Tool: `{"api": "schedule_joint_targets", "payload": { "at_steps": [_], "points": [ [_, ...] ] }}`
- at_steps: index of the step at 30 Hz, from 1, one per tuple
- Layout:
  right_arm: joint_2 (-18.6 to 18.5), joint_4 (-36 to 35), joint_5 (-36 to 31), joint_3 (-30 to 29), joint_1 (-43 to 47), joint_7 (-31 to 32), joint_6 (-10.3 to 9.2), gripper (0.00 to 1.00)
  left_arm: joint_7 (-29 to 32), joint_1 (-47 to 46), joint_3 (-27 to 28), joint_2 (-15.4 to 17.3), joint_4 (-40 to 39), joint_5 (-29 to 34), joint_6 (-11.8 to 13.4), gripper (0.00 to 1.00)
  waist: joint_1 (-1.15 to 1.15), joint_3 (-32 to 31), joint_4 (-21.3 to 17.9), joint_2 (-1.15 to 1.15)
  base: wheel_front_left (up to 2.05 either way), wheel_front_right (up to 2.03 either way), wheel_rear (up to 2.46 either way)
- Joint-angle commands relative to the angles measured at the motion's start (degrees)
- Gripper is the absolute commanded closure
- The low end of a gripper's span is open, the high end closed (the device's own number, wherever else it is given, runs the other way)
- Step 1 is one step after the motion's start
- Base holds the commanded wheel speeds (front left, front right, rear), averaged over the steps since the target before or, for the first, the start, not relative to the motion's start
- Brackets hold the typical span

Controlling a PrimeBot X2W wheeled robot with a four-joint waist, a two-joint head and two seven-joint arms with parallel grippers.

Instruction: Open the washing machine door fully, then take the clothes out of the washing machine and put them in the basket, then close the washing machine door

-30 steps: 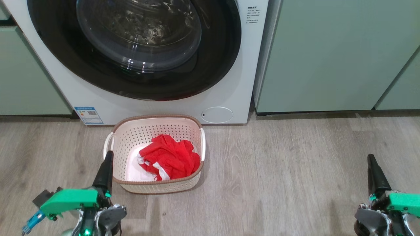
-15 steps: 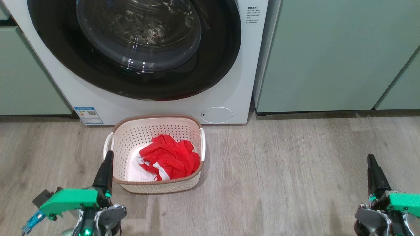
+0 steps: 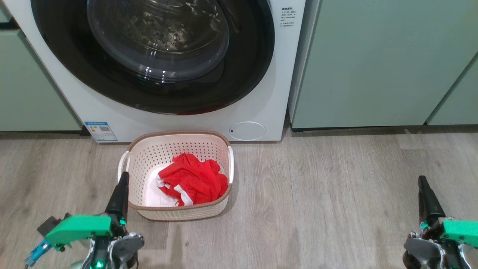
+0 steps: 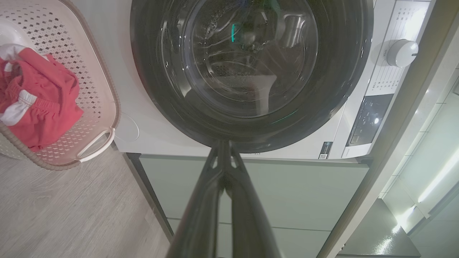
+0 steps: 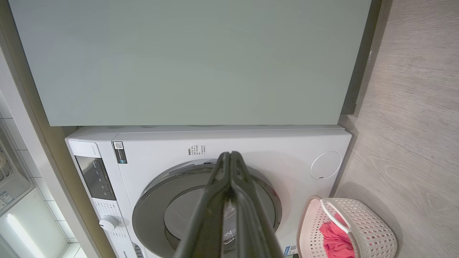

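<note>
1. Nothing moved since the earlier frames; arms and things sat exactly as before.
2. Left end effector (image 3: 123,178), two long dark fingers pressed fully together, held nothing. In the head view its tip was just beside the left rim of the cream perforated plastic basket (image 3: 179,133) with the brown woven-look rim.
3. Right end effector (image 3: 422,181) was likewise fully closed and empty, well apart to the right over the grey wood-look floor (image 3: 317,194).
4. Bright red clothes (image 3: 192,179) with white trim lay bunched inside the basket, toward its right side.
5. Basket stood on the floor just in front of the big white front-loading washing machine (image 3: 261,112), below its door.
6. Large round washing machine door (image 3: 155,56), glossy black rim and bulging clear glass window, sat closed against the machine front.
7. Pale green cabinets (image 3: 373,63) stood on both sides of the machine.
</note>
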Motion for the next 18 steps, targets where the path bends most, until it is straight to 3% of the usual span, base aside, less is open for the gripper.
{"api": "schedule_joint_targets", "payload": {
  "at_steps": [1,18],
  "points": [
    [-0.44,-2.34,0.33,1.17,-2.57,0.34,-0.03,1.0,0.35,-3.03,1.86,0.29,-2.01,-0.23,0.04,1.0,0.0,0.0,0.0,0.0,0.0,0.0,0.0],
    [-0.44,-2.34,0.33,1.17,-2.57,0.33,-0.03,1.0,0.35,-3.03,1.86,0.29,-2.01,-0.23,0.04,1.0,0.0,0.0,0.0,0.0,0.0,0.0,0.0]
  ]
}}
